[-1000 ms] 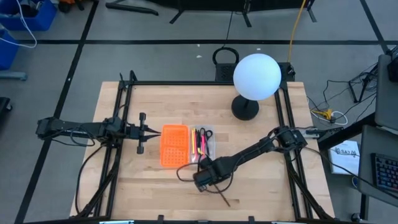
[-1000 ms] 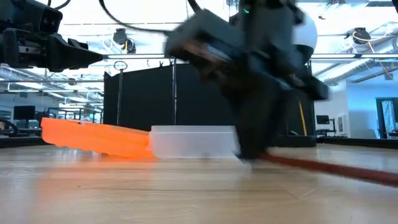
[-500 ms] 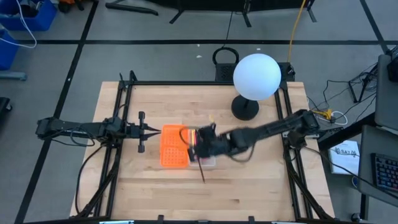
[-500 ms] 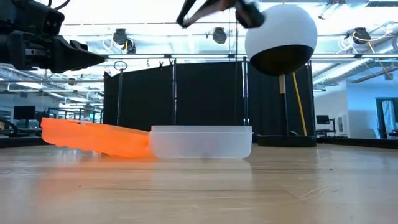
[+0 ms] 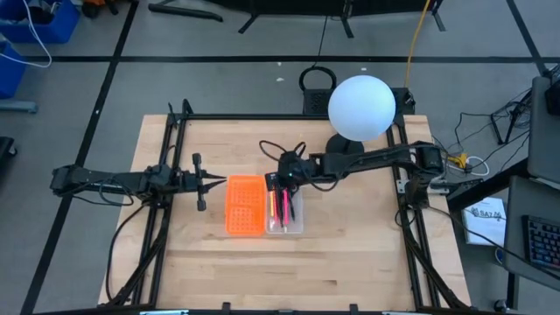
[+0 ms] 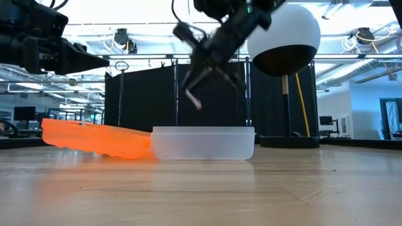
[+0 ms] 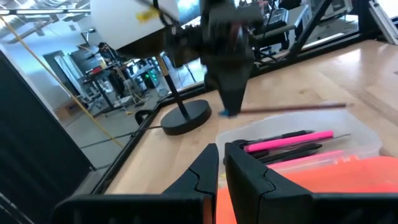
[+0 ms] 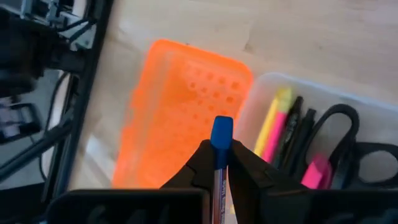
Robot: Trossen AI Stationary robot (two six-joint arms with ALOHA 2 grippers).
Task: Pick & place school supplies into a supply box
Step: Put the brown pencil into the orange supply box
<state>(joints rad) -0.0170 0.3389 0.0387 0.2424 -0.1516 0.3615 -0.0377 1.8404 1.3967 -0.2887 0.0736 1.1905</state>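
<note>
We are in the placing step: our right gripper (image 8: 216, 163) is clamped on a brown pencil (image 7: 292, 108) with a blue end and holds it above the clear tray of the supply box (image 5: 296, 226), where the pink and yellow pens (image 8: 273, 127) and the scissors (image 8: 348, 140) already lie. In our judgement, the next move calls for lowering the pencil along the tray before we let go. Our right arm reaches across the table (image 5: 350, 254) from the lamp (image 5: 360, 107) side, while our left gripper (image 7: 221, 163), its fingers together and holding nothing, waits just beside the orange half.

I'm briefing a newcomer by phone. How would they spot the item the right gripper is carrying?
Find the white globe lamp, then the clear tray beside the orange lid. Above the tray, the right gripper pinches a thin brown pencil with a blue end cap; the other supplies lie in the tray.
</note>
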